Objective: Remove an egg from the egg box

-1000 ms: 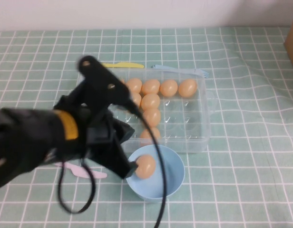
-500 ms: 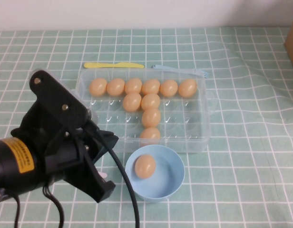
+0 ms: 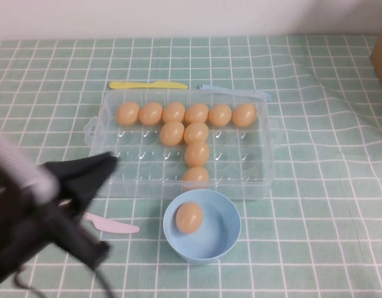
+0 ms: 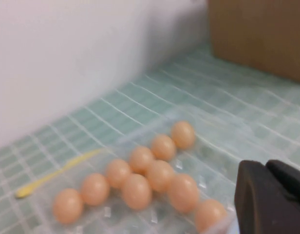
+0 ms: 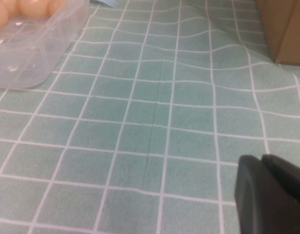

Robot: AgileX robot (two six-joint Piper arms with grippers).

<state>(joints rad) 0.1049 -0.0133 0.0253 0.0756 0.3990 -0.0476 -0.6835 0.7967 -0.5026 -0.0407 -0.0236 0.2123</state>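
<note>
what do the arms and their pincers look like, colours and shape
The left arm is a blurred, bulky matte black body with a pale grey-white part near its top. The left pincer and the right pincer each show only as blocky black plastic with rounded edges. No labels or cables show clearly.

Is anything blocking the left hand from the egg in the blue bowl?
Nothing visible. The small tan-orange egg lies alone in the round light-blue bowl, and only a flat pink plastic knife on the green checked cloth lies between it and the left hand. The right hand is parked away.
</note>
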